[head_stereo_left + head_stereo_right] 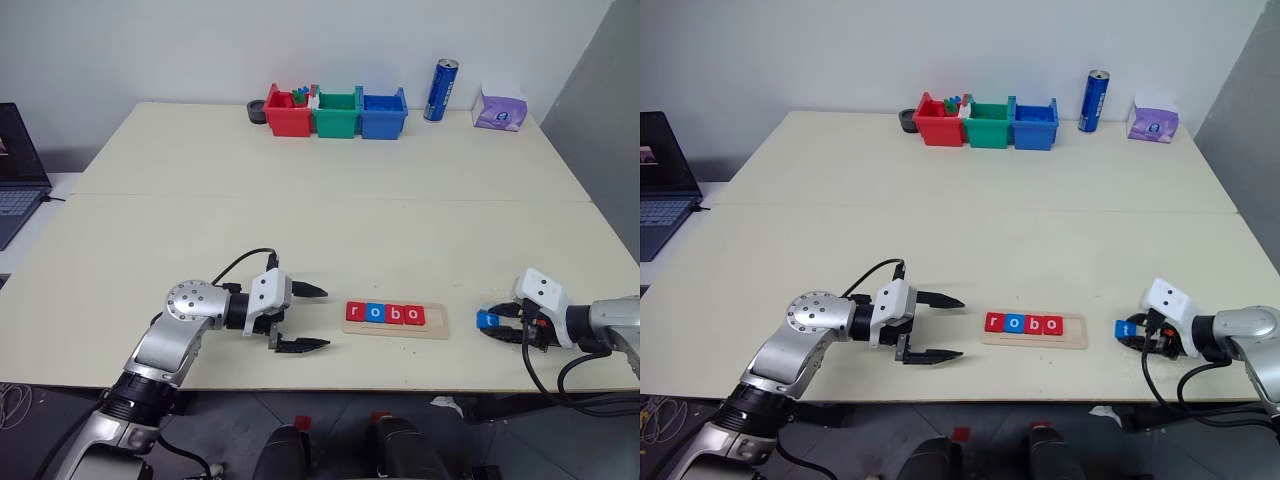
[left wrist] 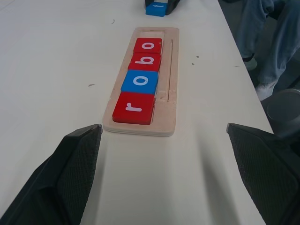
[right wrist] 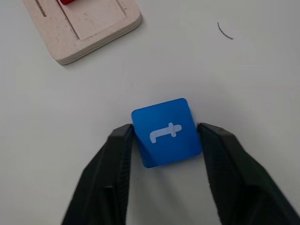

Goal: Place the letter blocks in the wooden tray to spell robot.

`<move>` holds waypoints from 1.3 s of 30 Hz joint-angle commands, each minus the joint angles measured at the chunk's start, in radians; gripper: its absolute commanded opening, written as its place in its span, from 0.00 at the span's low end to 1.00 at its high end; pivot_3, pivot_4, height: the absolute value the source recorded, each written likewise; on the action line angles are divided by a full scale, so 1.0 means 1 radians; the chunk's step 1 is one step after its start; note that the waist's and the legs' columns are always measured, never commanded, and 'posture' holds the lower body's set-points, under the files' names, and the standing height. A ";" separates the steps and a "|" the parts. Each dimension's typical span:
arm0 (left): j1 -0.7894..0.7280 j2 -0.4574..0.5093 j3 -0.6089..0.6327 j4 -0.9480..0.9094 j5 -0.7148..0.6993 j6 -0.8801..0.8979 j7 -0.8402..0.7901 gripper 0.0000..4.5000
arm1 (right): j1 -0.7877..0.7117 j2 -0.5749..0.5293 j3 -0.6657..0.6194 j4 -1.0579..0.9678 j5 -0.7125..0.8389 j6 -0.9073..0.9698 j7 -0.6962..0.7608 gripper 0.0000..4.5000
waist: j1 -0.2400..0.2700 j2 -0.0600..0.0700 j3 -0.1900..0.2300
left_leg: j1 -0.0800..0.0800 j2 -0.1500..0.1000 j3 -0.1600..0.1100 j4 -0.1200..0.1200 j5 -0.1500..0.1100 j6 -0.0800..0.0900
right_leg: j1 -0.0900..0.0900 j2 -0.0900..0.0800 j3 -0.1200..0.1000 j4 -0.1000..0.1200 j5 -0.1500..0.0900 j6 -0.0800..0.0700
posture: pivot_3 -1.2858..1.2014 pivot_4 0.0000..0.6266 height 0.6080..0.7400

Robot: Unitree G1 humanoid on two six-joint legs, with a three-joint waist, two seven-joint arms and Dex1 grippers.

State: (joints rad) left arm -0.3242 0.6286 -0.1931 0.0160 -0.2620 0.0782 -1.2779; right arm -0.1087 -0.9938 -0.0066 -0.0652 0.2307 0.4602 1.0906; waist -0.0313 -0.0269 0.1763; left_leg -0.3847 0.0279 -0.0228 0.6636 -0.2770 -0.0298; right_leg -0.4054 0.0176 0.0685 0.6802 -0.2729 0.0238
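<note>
At lower left, the left gripper point(image 1: 300, 316) hangs with fingers wide apart. At lower centre, the wooden tray point(image 1: 436, 321) reads "robo", its last slot bare. At lower right, the right gripper point(image 3: 164, 140) pinches the blue t block point(image 3: 165, 132) by its edges; a shallow pinch could let it slip.

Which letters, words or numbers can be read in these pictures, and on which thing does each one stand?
"r": red block at the end of the wooden tray nearest the left gripper.
"o": blue block next to it.
"b": red block.
"o": red block.
"t": blue block between the right gripper fingers, on the table.
Blue can and purple tissue pack: print too small to read.
</note>
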 commanded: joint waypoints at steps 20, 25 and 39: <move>0.027 -0.001 0.004 0.033 0.008 -0.087 0.001 1.00 | -0.203 0.004 0.222 -0.221 -0.043 0.047 0.062 0.32 | 0.000 0.000 0.000 | 0.000 0.000 -0.001 0.000 0.000 0.000 | 0.000 -0.001 -0.001 0.000 0.000 0.000 | 0.52 0.24 1.00; 0.040 -0.001 0.006 0.015 0.008 -0.080 0.011 1.00 | -0.246 0.025 0.257 -0.178 -0.075 0.024 0.078 0.32 | 0.000 0.000 0.000 | 0.000 0.000 -0.001 0.000 0.000 0.000 | 0.000 -0.001 -0.001 0.000 0.000 0.000 | 0.52 0.24 1.00; 0.048 -0.001 0.008 0.002 0.006 -0.075 0.029 1.00 | -0.331 0.074 0.312 -0.121 -0.118 0.021 0.131 0.32 | 0.000 0.000 0.000 | 0.000 0.000 -0.001 0.000 0.000 0.000 | 0.000 -0.001 -0.001 0.001 0.002 -0.004 | 0.52 0.24 1.00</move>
State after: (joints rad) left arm -0.2782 0.6266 -0.1930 0.0485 -0.2516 0.0115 -1.2533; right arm -0.4147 -0.9193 0.3089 -0.1737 0.1104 0.4801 1.2034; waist -0.0309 -0.0265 0.1765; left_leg -0.3849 0.0281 -0.0239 0.6641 -0.2770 -0.0299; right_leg -0.4058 0.0169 0.0670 0.6808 -0.2703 0.0195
